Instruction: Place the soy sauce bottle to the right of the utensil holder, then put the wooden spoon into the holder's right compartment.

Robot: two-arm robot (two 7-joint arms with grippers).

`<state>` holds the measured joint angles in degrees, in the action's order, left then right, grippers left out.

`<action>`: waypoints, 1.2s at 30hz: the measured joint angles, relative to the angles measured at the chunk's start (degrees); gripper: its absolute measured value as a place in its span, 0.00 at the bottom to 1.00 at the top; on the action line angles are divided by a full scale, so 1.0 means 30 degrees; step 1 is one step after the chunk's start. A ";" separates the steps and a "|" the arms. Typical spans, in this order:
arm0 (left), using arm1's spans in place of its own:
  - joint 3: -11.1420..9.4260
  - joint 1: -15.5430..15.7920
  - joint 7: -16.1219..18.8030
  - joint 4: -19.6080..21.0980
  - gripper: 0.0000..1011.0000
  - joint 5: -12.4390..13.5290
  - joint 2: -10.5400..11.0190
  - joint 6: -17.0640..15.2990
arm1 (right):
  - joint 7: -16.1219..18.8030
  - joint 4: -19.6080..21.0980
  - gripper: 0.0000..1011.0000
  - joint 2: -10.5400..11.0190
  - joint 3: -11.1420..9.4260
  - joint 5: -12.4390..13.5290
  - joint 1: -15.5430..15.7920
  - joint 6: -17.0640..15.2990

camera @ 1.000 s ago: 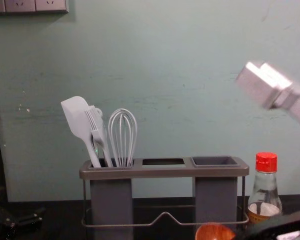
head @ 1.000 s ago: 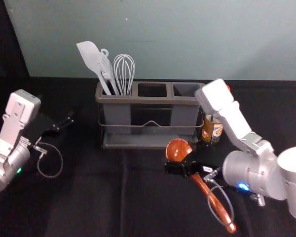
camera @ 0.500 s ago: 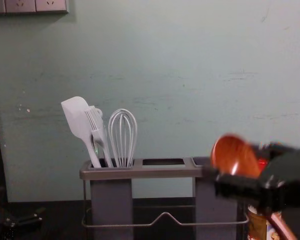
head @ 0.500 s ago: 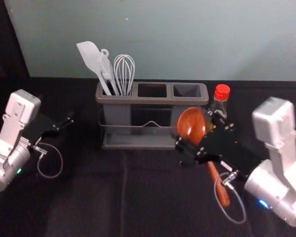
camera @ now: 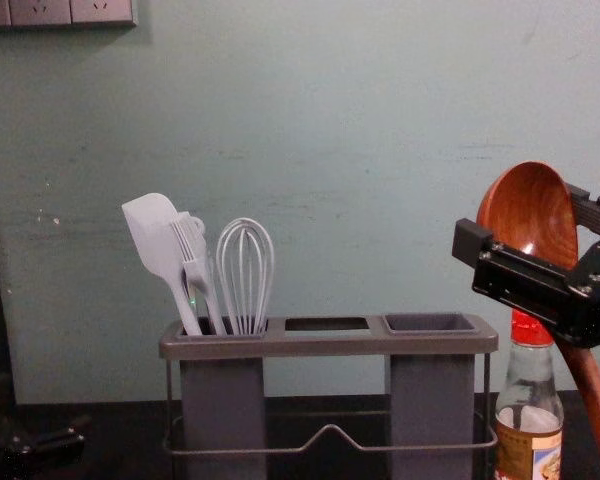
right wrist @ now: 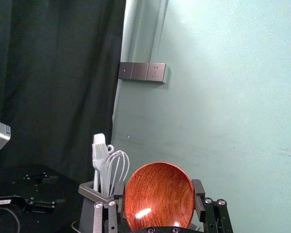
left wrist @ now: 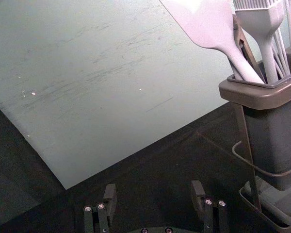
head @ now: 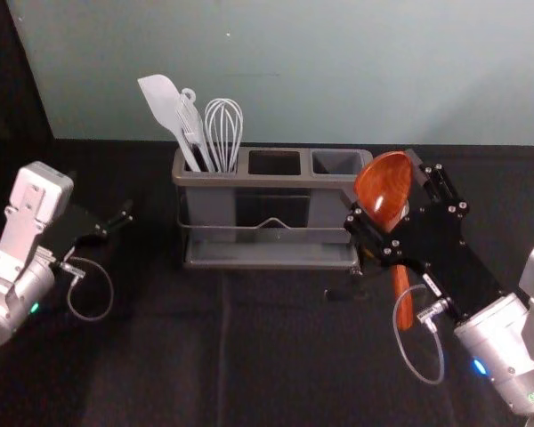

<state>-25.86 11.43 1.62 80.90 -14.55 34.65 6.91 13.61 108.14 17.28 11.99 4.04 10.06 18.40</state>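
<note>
In the chest view, the right gripper (camera: 525, 222) is holding the wooden spoon (camera: 532, 205) by its bowl, fingers parted by the bowl's width. The soy sauce bottle (camera: 528, 408) is standing right of the utensil holder (camera: 325, 345), so the spoon step seems to be going on. Next is needing lift, then leftward travel, handle clearing cap (camera: 530, 328) and rim, above the open right compartment (camera: 432, 331). The left gripper (left wrist: 155, 191) is waiting wide open, left of the holder.
</note>
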 joint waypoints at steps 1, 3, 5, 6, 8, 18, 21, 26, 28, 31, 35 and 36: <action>-0.0001 0.0001 0.0000 0.0000 0.99 0.0000 0.0000 0.0000 | 0.0000 0.0001 0.83 0.0008 0.0001 -0.0001 0.0000 0.0001; -0.0001 0.0001 0.0000 0.0000 0.99 0.0001 0.0000 -0.0001 | 0.0001 0.0007 0.83 0.0032 0.0015 0.0000 -0.0002 0.0001; -0.0001 -0.0001 0.0000 0.0000 0.99 0.0000 0.0000 -0.0001 | 0.0002 0.0011 0.83 0.0046 0.0021 0.0000 -0.0003 0.0001; -0.0001 0.0000 0.0000 0.0000 0.99 0.0001 0.0000 0.0000 | 0.0004 0.0017 0.83 0.0056 0.0030 0.0000 -0.0004 0.0000; -0.0001 0.0000 0.0000 0.0000 0.99 0.0000 0.0000 -0.0001 | 0.0005 0.0023 0.83 0.0071 0.0036 0.0000 -0.0007 -0.0001; 0.0000 0.0000 0.0000 0.0000 0.99 0.0000 0.0000 0.0000 | 0.0015 0.0042 0.83 0.0119 0.0066 -0.0001 -0.0022 -0.0011; 0.0001 -0.0001 0.0000 0.0000 0.99 0.0001 0.0000 0.0000 | 0.0018 0.0048 0.83 0.0124 0.0074 0.0000 -0.0028 -0.0015; -0.0001 0.0000 0.0000 0.0000 0.99 0.0000 0.0000 -0.0001 | 0.0054 0.0017 0.83 0.0033 0.0041 -0.0002 -0.0114 0.0013; -0.0001 -0.0001 0.0000 0.0000 0.99 0.0000 0.0000 -0.0001 | 0.0182 -0.0118 0.83 -0.0090 0.0011 0.0000 -0.0317 0.0067; -0.0001 0.0000 0.0000 0.0000 0.99 0.0000 0.0000 -0.0002 | 0.0457 -0.0426 0.83 -0.0227 -0.0029 0.0031 -0.0866 0.0082; -0.0001 -0.0001 0.0000 -0.0001 0.99 0.0001 0.0000 -0.0001 | 0.0828 -0.1058 0.83 -0.0355 0.0019 0.0094 -0.2107 0.0010; -0.0001 0.0000 0.0000 -0.0001 0.99 0.0000 -0.0001 -0.0001 | 0.0921 -0.1204 0.83 -0.0385 0.0050 0.0099 -0.2422 -0.0015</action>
<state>-25.86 11.43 1.62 80.90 -14.55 34.64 6.91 16.37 104.53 16.12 12.14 4.33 2.79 18.36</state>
